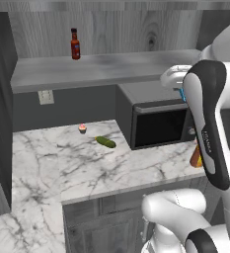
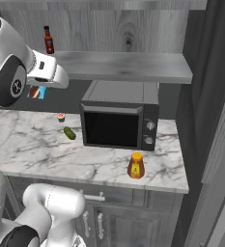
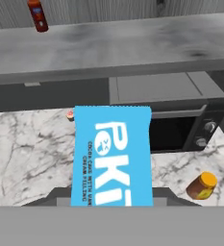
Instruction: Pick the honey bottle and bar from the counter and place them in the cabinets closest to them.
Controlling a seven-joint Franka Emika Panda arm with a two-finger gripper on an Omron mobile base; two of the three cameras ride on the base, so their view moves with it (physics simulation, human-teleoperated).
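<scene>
The end effector (image 2: 36, 89) grips the bar (image 3: 111, 156), raised above the table (image 2: 32, 144) and just below the cabinet shelf (image 2: 128, 65). Below and to its right, in front of the microwave (image 2: 119, 120), the honey bottle (image 2: 136, 166) apparently stands upright near the table's front edge.

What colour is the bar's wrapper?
Bright blue with white lettering on the bar; the hand view shows it best.

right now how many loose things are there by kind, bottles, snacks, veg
Bottles: 2, the honey bottle on the counter and a dark-red sauce bottle on the shelf.
Snacks: 2, the bar held in the fingers, and a cupcake.
Vegetables: 1, a green pickle.
Total: 5
</scene>
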